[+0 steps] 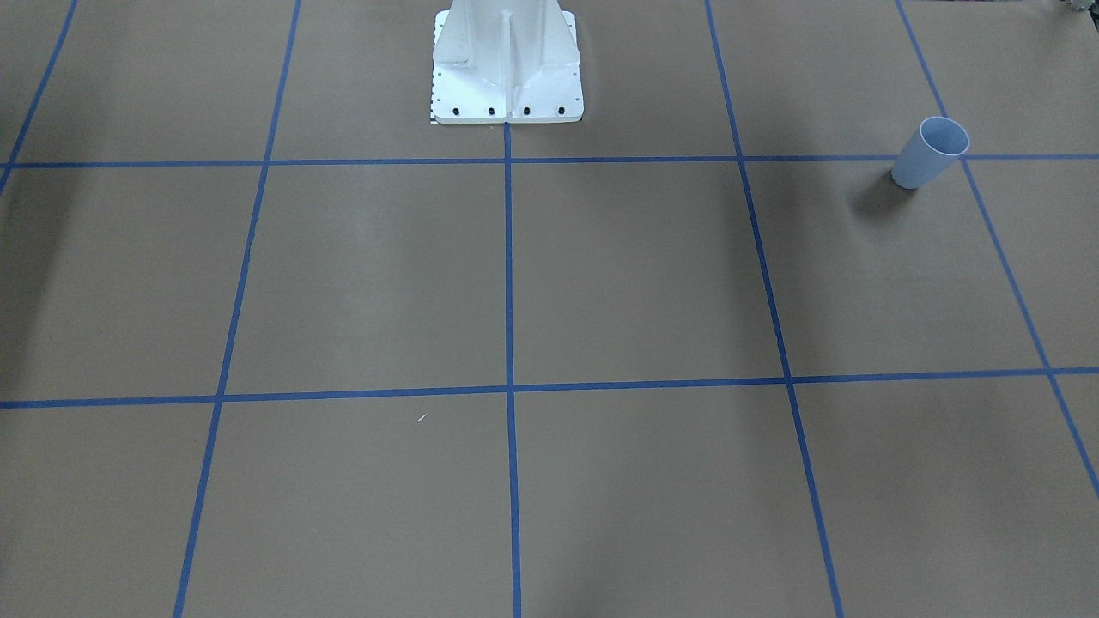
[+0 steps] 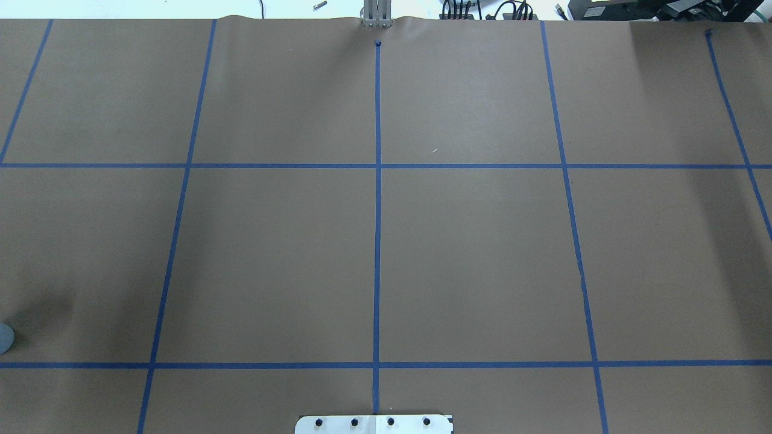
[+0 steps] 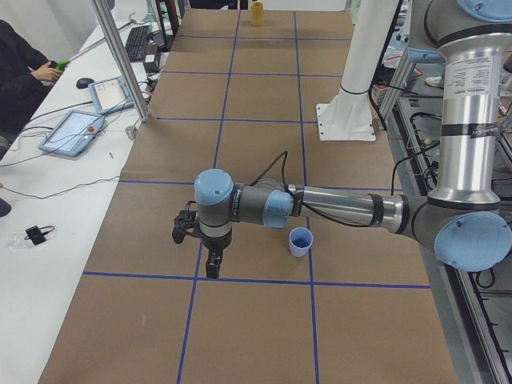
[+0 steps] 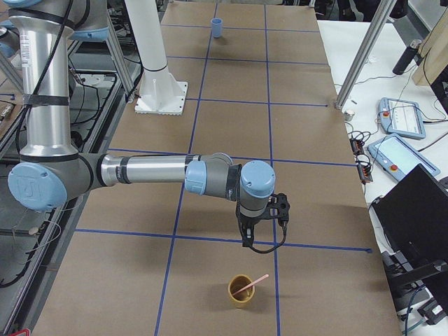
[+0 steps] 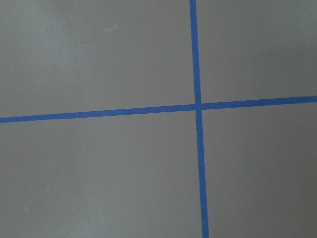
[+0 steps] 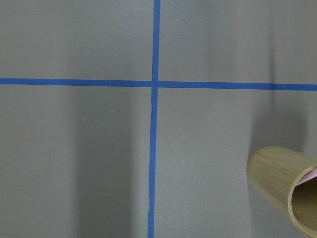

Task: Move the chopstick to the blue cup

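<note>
The blue cup point(image 1: 932, 153) stands upright on the brown table; it also shows in the exterior left view point(image 3: 301, 242), far off in the exterior right view point(image 4: 217, 26), and as a sliver at the overhead view's left edge point(image 2: 3, 338). A pinkish chopstick point(image 4: 253, 282) leans in a bamboo cup point(image 4: 241, 291), which also shows in the right wrist view point(image 6: 278, 181). My left gripper point(image 3: 212, 268) hangs over the table beside the blue cup. My right gripper point(image 4: 246, 240) hangs just short of the bamboo cup. I cannot tell whether either is open or shut.
The white robot base point(image 1: 506, 69) stands at the table's robot side. Blue tape lines point(image 2: 377, 211) grid the brown paper. A tiny white fleck point(image 1: 421, 418) lies on it. Operator desks with tablets point(image 3: 72, 132) flank the far side.
</note>
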Available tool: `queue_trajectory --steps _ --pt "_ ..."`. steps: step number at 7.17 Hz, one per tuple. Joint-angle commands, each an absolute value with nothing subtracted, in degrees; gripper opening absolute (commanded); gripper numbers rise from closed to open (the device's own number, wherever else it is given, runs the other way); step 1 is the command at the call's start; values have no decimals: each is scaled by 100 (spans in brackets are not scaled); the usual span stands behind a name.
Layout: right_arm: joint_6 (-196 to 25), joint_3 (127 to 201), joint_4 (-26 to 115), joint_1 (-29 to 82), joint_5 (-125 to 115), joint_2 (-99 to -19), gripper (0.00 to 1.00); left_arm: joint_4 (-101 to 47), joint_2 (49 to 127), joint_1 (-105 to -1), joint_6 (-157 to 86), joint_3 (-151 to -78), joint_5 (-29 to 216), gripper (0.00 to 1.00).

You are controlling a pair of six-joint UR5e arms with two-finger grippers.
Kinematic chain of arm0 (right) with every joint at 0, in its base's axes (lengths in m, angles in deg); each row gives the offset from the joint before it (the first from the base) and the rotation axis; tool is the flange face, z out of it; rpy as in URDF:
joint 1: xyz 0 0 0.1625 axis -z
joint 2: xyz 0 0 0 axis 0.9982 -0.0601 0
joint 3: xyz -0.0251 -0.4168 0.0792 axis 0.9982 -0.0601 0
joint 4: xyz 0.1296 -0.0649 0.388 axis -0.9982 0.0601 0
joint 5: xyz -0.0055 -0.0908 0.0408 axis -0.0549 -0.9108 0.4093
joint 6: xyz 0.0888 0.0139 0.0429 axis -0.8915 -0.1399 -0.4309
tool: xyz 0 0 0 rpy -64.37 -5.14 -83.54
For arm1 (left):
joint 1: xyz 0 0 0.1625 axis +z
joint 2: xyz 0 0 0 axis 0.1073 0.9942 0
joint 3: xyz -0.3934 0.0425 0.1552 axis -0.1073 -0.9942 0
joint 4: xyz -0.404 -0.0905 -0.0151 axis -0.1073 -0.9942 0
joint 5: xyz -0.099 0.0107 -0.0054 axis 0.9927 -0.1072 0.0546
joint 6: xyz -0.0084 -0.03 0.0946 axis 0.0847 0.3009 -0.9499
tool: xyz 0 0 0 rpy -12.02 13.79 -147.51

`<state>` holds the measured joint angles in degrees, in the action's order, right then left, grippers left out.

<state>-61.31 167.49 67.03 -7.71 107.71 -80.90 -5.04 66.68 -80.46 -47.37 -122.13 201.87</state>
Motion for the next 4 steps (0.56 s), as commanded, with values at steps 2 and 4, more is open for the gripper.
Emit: queue_trajectory --steps 2,4 --pt "-6090 16645 6385 -767 10884 -8277 100 -804 6325 -7596 -4328 -12284 20862 98" --pt "-6116 16434 5837 -767 10937 -8427 100 -2717 5204 -7348 -2938 -12364 20898 98"
